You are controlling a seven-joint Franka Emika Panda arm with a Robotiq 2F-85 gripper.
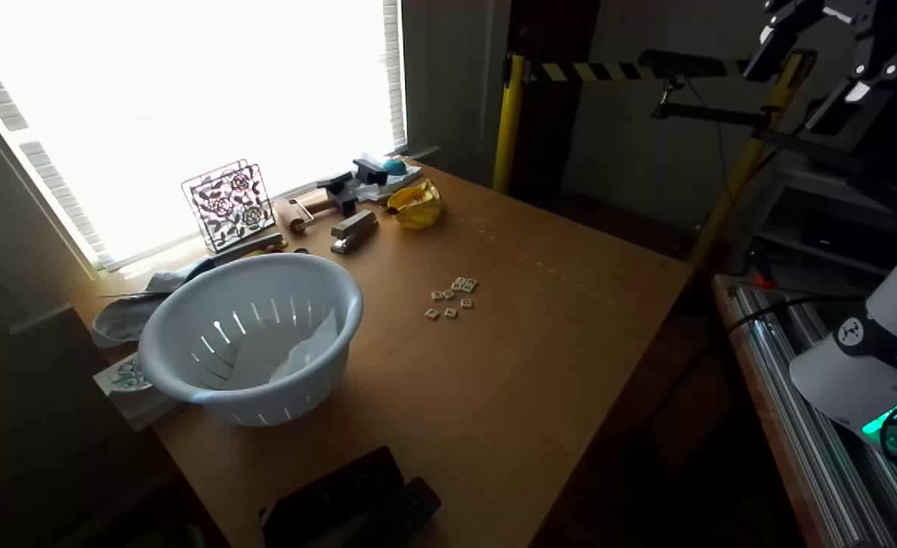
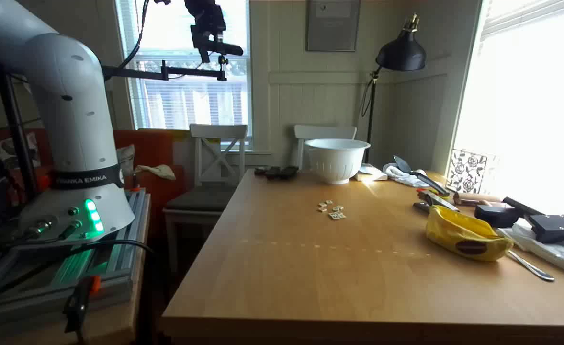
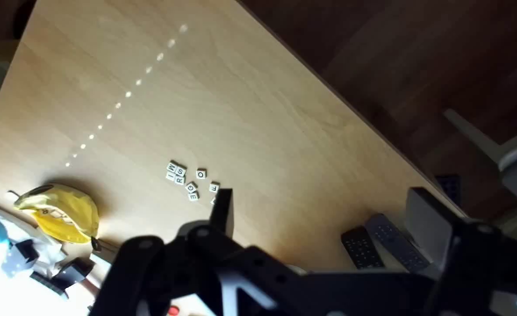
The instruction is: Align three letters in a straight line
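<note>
– Which step is in hand?

– The approach, I'd judge; nothing is held. The gripper sits up high, well clear of the table, its jaws wide apart with nothing between them.

– Where are the letters?

– Loose near the middle of the table, clear of the colander and the yellow pouch. I count 9: 4 packed into a block, 2 close by as a pair, 3 standing apart. In the wrist view, a finger hides most of 1.

– Any row of 3?

– Not a straight row I'd accept; the loose 3 are staggered. Which 3 are wanted, I can't tell.

– What does the next move call for?

– Coming down over a loose letter, turning the jaws square to its sides and narrowing them a lot. The neighbours are near, so a wide grip could knock them.

– And how do they look?

– Small, flat, cream squares with dark characters, turned at various angles. I read M, S, I and R in the block, an O standing apart and what looks like E in the pair. They seem thin, so I'd expect the grip to work almost at the wood.
</note>
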